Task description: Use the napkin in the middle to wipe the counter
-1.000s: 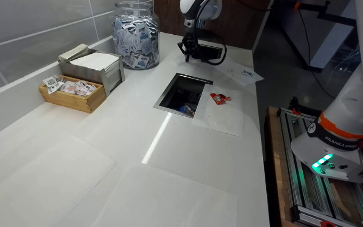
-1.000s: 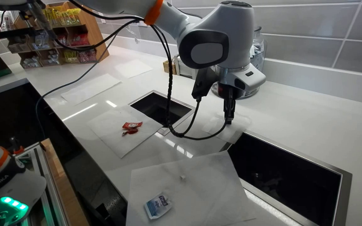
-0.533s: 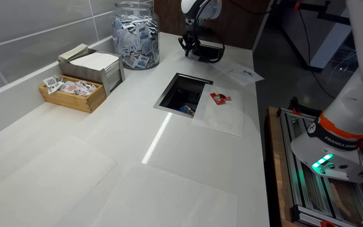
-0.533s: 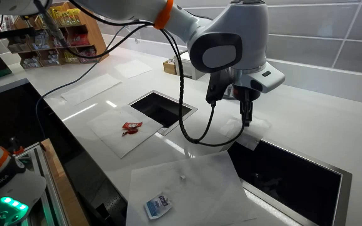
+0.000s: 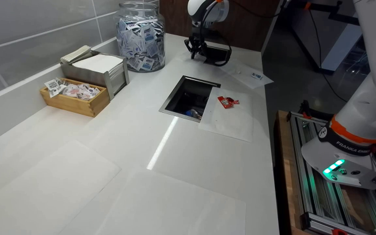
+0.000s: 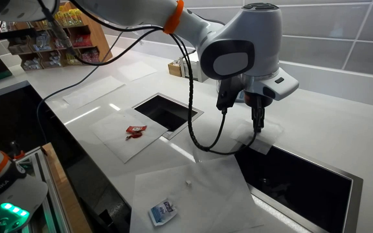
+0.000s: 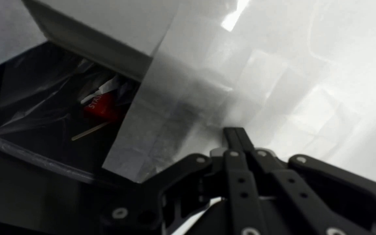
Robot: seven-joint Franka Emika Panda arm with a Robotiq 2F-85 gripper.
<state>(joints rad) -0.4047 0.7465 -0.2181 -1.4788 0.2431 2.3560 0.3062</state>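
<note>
brown wooden shelves (image 6: pixel 97 38), stocked with small packets, stand at far left on the glossy off-white counter (image 6: pixel 335 119) in an exterior view. next to the right, a blank paper sheet (image 6: pixel 92 92) lies flat. a red packet (image 6: pixel 137 129) rests on a second sheet (image 6: pixel 112 129), one corner of which overlaps the rim of a small bin (image 6: pixel 173 108). nearer the camera, a blue-and-white wipe packet (image 6: pixel 163 212) and a small white cube (image 6: pixel 188 183) lie apart on a larger sheet (image 6: pixel 219 204). beyond the small bin, a wooden box (image 5: pixel 69 102) and a metal paper holder (image 5: pixel 88 75) stand side by side. right of centre, the white robot arm (image 6: pixel 251 32) points downward. its gripper (image 7: pixel 235 130), fingertips pressed together in the wrist view, stands directly over the thin white napkin (image 6: pixel 265 144); whether a fold is caught between the tips cannot be told. the napkin lies spread on the counter, one corner extending over a large metal-rimmed bin (image 6: pixel 354 200) at far right, which contains a red wrapper (image 7: pixel 101 106).
</note>
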